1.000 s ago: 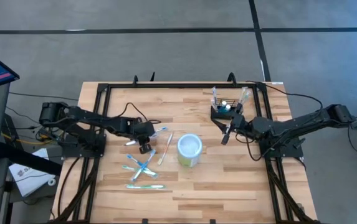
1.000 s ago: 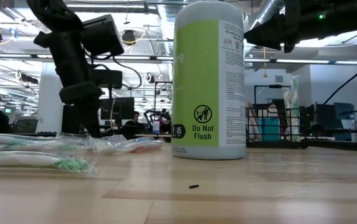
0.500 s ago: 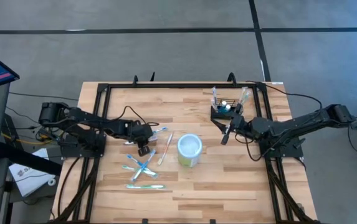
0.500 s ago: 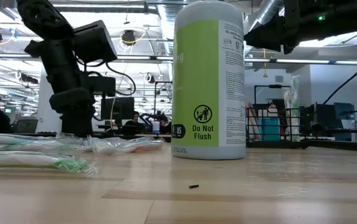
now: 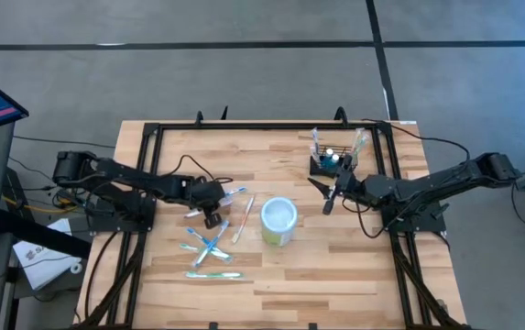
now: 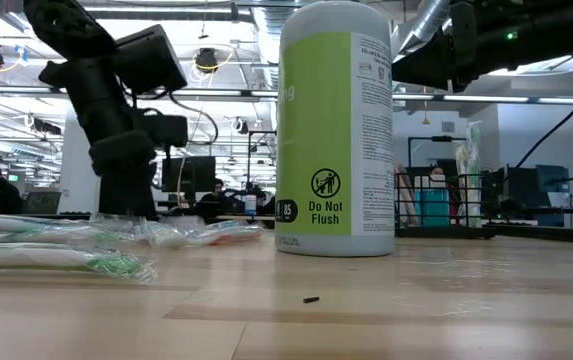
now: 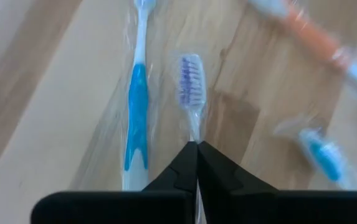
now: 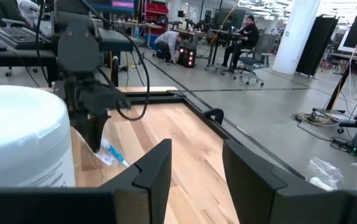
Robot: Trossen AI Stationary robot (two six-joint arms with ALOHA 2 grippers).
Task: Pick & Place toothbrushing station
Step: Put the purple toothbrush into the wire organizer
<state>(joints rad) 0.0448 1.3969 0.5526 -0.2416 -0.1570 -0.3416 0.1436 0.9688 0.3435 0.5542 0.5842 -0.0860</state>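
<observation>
- High view: the left gripper is down on the wooden table, at the edge of a scatter of wrapped toothbrushes, with its fingers pinched together. One wrapped brush with a blue end lies just beyond it, and a pale one sits between it and the wipes canister.
- Same view, other side: the right gripper hangs over the table just in front of the toothbrushing station, the little black mesh basket at the far right of the table. The basket already has a few upright brushes and small items in it. The right gripper isn't touching it.
- Low view: the green-and-white canister fills the middle, with "Do Not Flush" on the label. The left arm's gripper comes down to the table beside the crinkly wrapped brushes. The basket shows behind the canister, well away from that gripper. The right arm is just a dark shape up top.
- Left wrist view: the fingers are closed tip to tip right on a clear-wrapped toothbrush with purple-white bristles, clamping its handle. A blue-handled brush lies just beside it, and an orange one and another blue one are farther off.
- Right wrist view: the right fingers stand apart with nothing between them. Ahead of them are the canister and the left arm, and people sit at desks in the room beyond.
</observation>
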